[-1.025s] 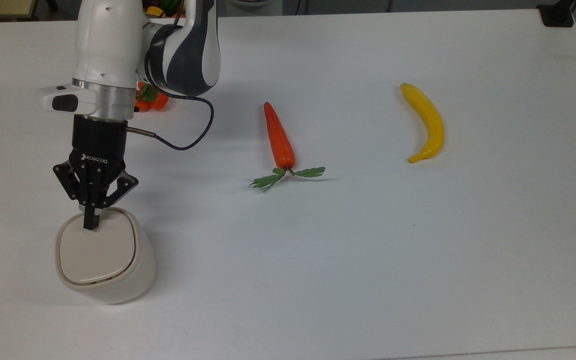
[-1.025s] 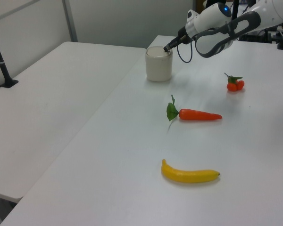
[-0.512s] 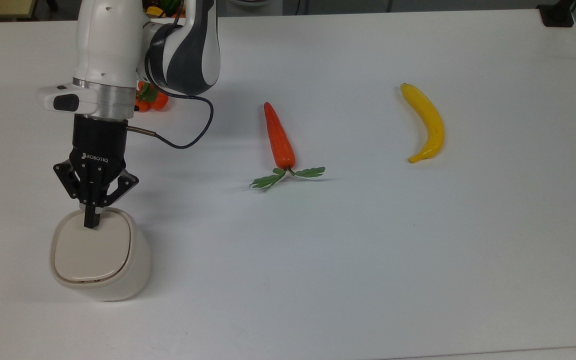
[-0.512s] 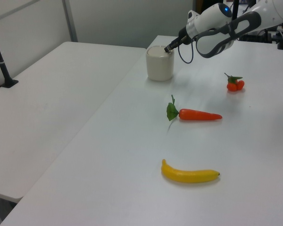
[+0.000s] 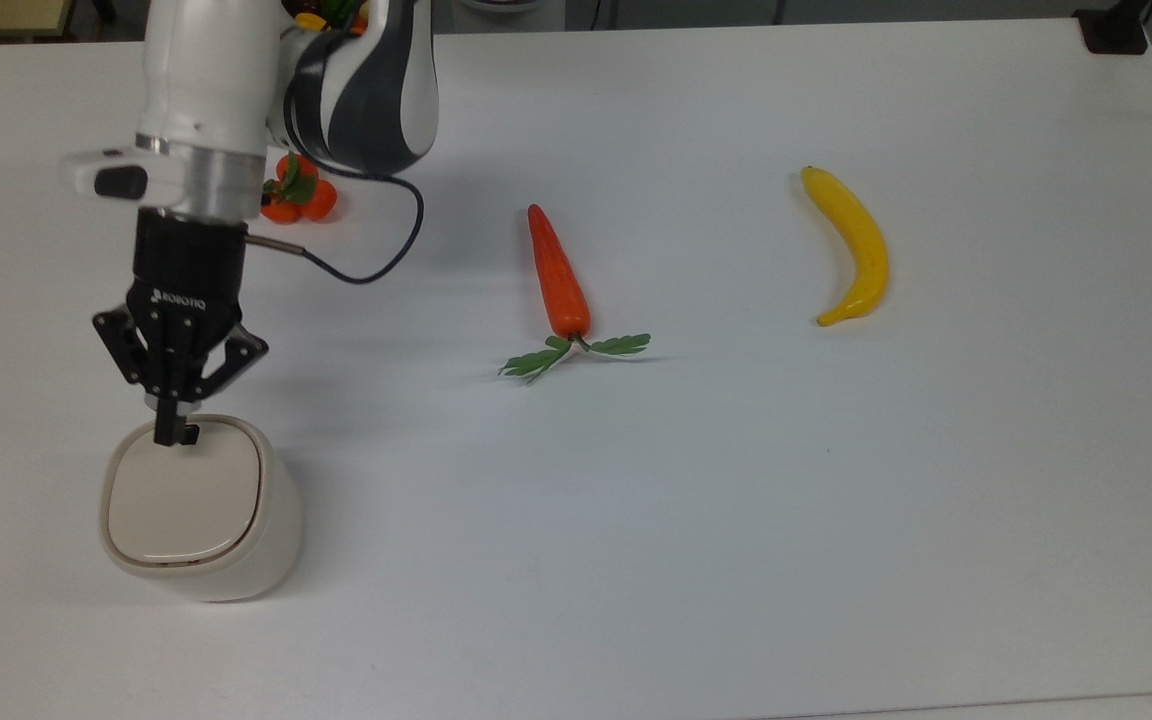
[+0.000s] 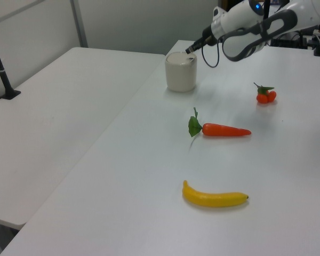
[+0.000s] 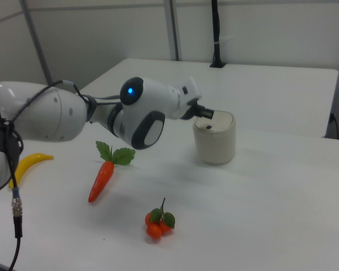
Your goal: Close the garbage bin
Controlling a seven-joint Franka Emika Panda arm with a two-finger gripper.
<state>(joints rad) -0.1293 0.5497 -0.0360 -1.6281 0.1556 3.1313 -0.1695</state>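
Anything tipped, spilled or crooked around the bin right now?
Nothing stands out. The garbage bin stands upright with its lid flat; the gripper, fingers together, is at the lid's edge. Carrot, banana and orange cluster lie apart.

White "ROBOTIQ" lettering stands on the black claw (image 5: 167, 432).

I'm getting bright, even overhead light on the white flat-topped desk (image 5: 736, 520), which washes pale with a bluish cast in the top view. Shadows are soft (faint grey beside the cream-white rounded plastic garbage bin (image 5: 198, 510)). The left view and right view look softer, slightly hazy.
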